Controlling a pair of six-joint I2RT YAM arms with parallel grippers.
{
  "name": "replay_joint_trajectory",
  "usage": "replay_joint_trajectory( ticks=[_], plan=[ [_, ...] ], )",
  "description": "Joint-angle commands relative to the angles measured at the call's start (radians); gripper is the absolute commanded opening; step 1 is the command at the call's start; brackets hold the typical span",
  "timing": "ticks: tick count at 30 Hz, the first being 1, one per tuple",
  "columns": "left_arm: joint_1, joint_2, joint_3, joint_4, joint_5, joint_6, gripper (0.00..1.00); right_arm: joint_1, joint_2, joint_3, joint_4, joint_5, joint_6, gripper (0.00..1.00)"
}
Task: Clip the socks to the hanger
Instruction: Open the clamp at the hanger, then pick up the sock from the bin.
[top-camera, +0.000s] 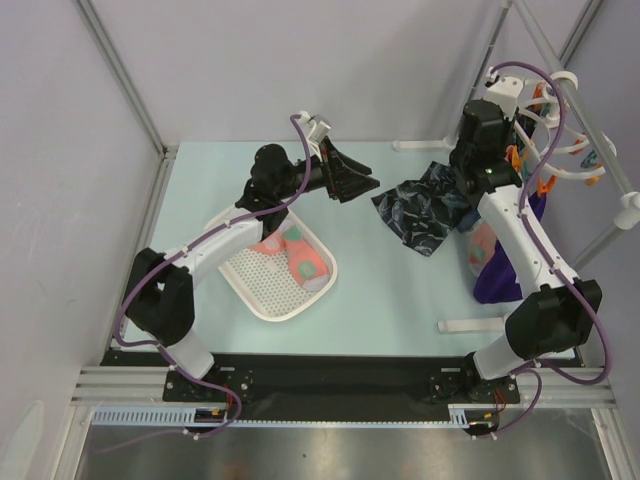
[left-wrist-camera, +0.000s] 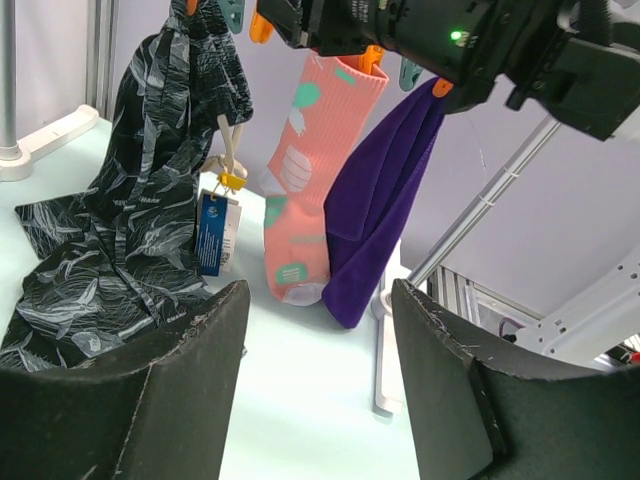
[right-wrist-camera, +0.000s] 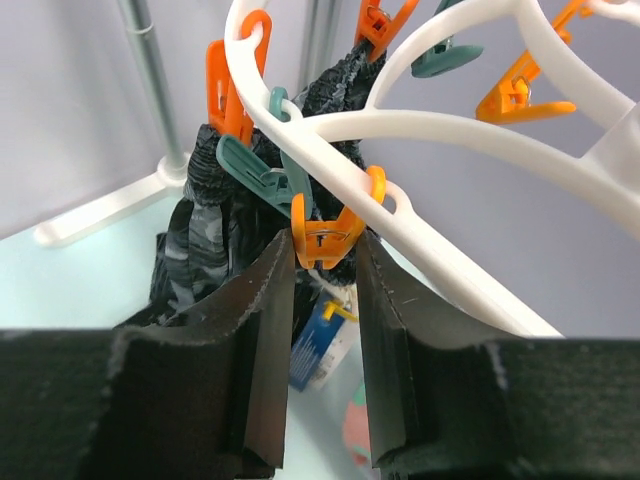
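The white ring hanger (top-camera: 566, 128) with orange and teal pegs hangs at the far right. One pink sock (left-wrist-camera: 300, 170) hangs clipped from it, between the navy patterned cloth (left-wrist-camera: 150, 180) and the purple garment (left-wrist-camera: 385, 200). More pink socks (top-camera: 300, 256) lie in the white basket (top-camera: 262, 292). My right gripper (right-wrist-camera: 323, 250) is raised at the hanger rim (right-wrist-camera: 450, 135), its jaws pressed on both sides of an orange peg (right-wrist-camera: 326, 236). My left gripper (top-camera: 352, 180) hovers open and empty beyond the basket; in its wrist view (left-wrist-camera: 318, 300) it faces the hanging clothes.
The navy cloth (top-camera: 425, 212) spills from the hanger onto the table. White stand feet (top-camera: 470, 325) lie on the table right of centre and at the back (top-camera: 420, 146). Frame poles run along both sides.
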Motion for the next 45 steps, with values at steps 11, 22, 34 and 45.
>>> replay_joint_trajectory(
  ticks=[11,22,34,45],
  plan=[
    [0.010,0.022,0.053,-0.167,-0.128,0.052,0.64,-0.013,-0.077,0.058,-0.172,-0.130,0.156,0.00],
    [0.019,-0.097,-0.027,-0.531,-0.556,0.169,0.66,-0.022,-0.054,0.064,-0.169,-0.179,0.150,0.00],
    [-0.030,-0.242,-0.487,-0.468,-0.692,-0.100,0.61,-0.027,-0.077,0.041,-0.171,-0.199,0.174,0.00],
    [-0.084,-0.283,-0.624,-0.522,-0.862,-0.213,0.68,-0.029,-0.081,0.024,-0.172,-0.219,0.193,0.00]
  ],
)
